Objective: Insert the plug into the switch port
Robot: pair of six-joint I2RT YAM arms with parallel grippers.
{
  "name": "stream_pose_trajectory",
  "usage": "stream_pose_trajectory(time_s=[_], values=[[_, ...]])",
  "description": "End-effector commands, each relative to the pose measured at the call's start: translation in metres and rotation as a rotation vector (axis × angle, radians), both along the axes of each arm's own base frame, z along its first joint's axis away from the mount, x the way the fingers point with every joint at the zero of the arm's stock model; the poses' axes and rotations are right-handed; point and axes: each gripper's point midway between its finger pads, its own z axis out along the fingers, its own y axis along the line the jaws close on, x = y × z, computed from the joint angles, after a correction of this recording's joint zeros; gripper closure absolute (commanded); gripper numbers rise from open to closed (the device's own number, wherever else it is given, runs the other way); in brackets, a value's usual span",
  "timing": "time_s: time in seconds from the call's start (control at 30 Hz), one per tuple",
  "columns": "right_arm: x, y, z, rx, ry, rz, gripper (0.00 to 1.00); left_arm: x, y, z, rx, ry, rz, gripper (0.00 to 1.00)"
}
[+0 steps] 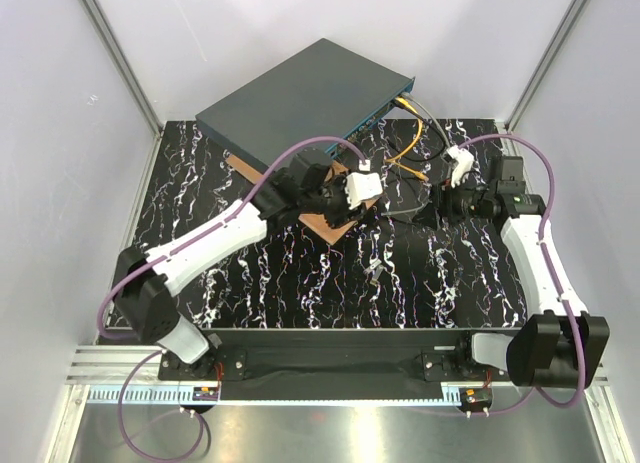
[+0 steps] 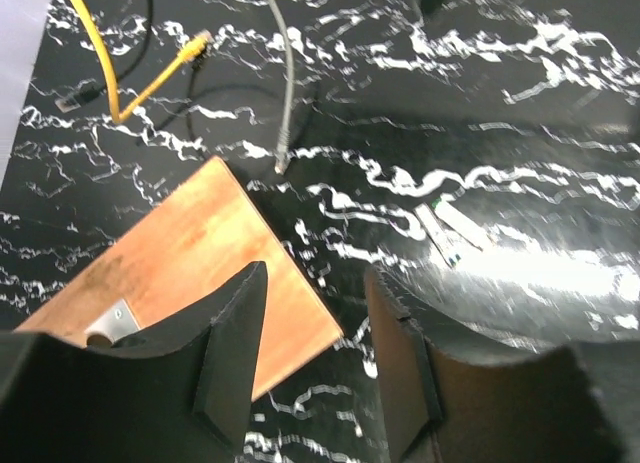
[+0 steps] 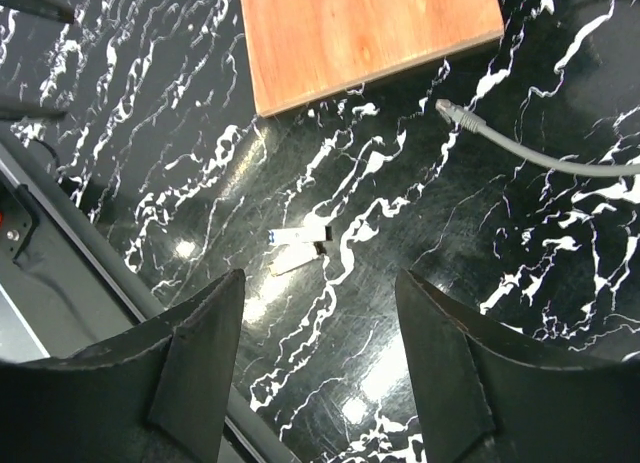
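Black marbled table (image 1: 300, 283) has the plug (image 1: 376, 273) lying loose on it, just near of the wooden board (image 1: 335, 226) corner and well apart from the switch (image 1: 310, 93) at the far side. Left arm is stretched far-right over the board; left gripper (image 2: 315, 368) is angled down, fingers apart, nothing between them. Right arm reaches far, wrist turned left; right gripper (image 3: 315, 358) is spread too, with the plug on the table ahead of its tips. Grey cable (image 3: 530, 153) end and yellow cables (image 2: 140, 83) lie far-right.

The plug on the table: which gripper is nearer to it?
Left, narrowly. The left gripper hovers over the wooden board corner, beside the plug; the right gripper hovers farther off to its right, facing it.
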Motion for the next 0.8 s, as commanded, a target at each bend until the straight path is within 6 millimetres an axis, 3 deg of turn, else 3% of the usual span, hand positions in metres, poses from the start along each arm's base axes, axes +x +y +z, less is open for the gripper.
stream_pose_trajectory(time_s=[0.0, 0.07, 0.13, 0.17, 0.37, 0.47, 0.5, 0.6, 0.63, 0.77], values=[[0.015, -0.002, -0.003, -0.001, -0.058, 0.010, 0.33, 0.024, -0.020, 0.022, -0.103, -0.103, 0.034, 0.53], [0.023, -0.002, -0.001, 0.025, -0.046, -0.012, 0.36, 0.043, -0.028, 0.055, -0.190, -0.181, 0.087, 0.62], [0.038, 0.002, 0.010, 0.079, -0.048, -0.027, 0.41, 0.054, -0.033, 0.079, -0.228, -0.229, 0.114, 0.63], [0.049, 0.005, 0.019, 0.118, -0.059, -0.043, 0.46, 0.063, -0.032, 0.101, -0.257, -0.261, 0.142, 0.63], [0.106, 0.020, 0.049, 0.248, -0.065, -0.004, 0.55, 0.063, -0.017, 0.185, -0.408, -0.369, 0.233, 0.62], [0.124, 0.037, 0.063, 0.271, -0.069, 0.018, 0.55, 0.087, 0.004, 0.201, -0.422, -0.319, 0.413, 0.62], [0.130, 0.039, 0.068, 0.280, -0.073, 0.011, 0.55, 0.101, 0.021, 0.198, -0.411, -0.306, 0.479, 0.62], [0.144, 0.072, 0.076, 0.277, -0.066, 0.049, 0.57, 0.127, 0.059, 0.195, -0.411, -0.297, 0.631, 0.64], [0.157, 0.076, 0.081, 0.270, -0.076, 0.041, 0.58, 0.132, 0.067, 0.195, -0.423, -0.276, 0.665, 0.65], [0.169, 0.101, 0.084, 0.249, -0.048, 0.052, 0.60, 0.140, 0.096, 0.198, -0.414, -0.276, 0.718, 0.66]])
